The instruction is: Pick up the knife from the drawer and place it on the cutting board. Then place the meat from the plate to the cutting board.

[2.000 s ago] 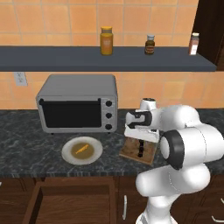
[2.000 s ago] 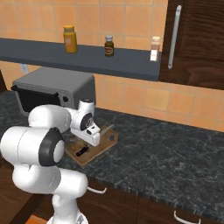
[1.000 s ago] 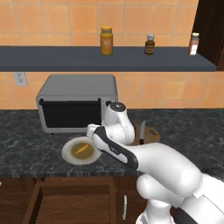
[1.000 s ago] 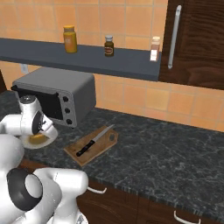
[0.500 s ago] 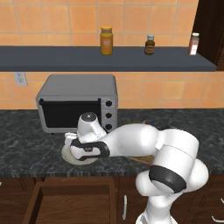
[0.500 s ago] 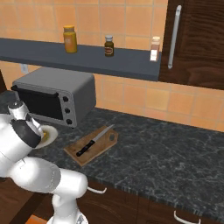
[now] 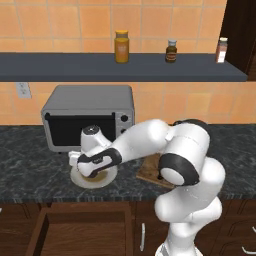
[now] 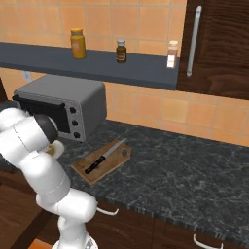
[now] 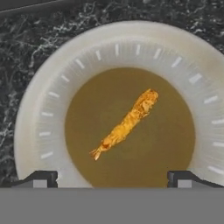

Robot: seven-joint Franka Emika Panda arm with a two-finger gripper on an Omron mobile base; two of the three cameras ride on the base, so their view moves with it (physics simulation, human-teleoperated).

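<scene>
The orange-yellow meat (image 9: pixel 125 124) lies slantwise in the brown centre of the off-white plate (image 9: pixel 39 118), straight below my hand. My gripper (image 9: pixel 113 178) is open, its two dark fingertips (image 9: pixel 41 178) spread wide at the plate's near side, above the meat and not touching it. From the left base view my hand (image 7: pixel 95 161) hovers over the plate (image 7: pixel 82 180) in front of the microwave. The knife (image 8: pixel 103 156), silver blade and black handle, rests on the wooden cutting board (image 8: pixel 92 172). The drawer (image 7: pixel 80 232) stands open below the counter with nothing showing inside.
A grey microwave (image 7: pixel 87 117) stands at the back, just behind the plate. The shelf above carries an orange jar (image 7: pixel 121 46), a dark bottle (image 7: pixel 171 50) and a white shaker (image 7: pixel 222 49). Dark counter stretches off to the right of the board (image 8: pixel 194 170).
My arm has swung left from the cutting board, leaving the knife lying on it, and has come down over the plate. The hand now sits a little further left above the meat.
</scene>
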